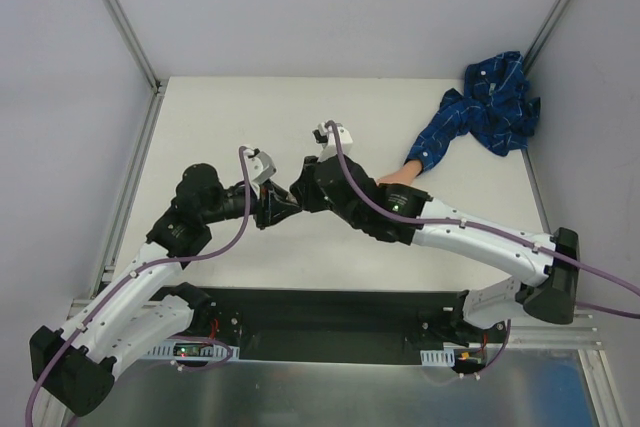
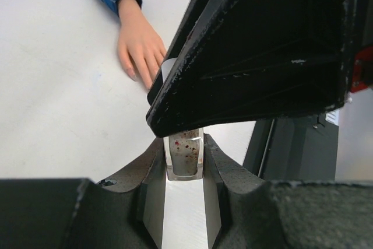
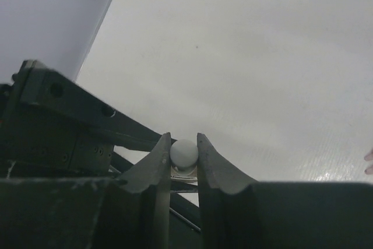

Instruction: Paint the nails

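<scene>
the left gripper (image 2: 184,143) is closed on the small clear polish bottle (image 2: 184,158), clamping its body between both fingers; the glass carries red speckles. the right gripper (image 3: 183,141) is set narrow around the round white cap (image 3: 184,153) at the top of the same bottle, with one finger against each side of it. in the top view both arms meet above the middle of the worktop (image 1: 220,127), gripper to gripper, and the bottle is hidden between them. the mannequin hand (image 2: 139,42) lies palm down on the worktop to the right of the grippers, not touching them, its fingers pointing toward them. the nails (image 2: 133,76) are at the fingertips, on the end of the hand nearest the grippers; at this size they show as faint glossy patches at best, and their colour cannot be confirmed. the blue patterned sleeve (image 1: 480,112) covers the wrist and runs to the far right corner of the worktop, where it lies bunched.
</scene>
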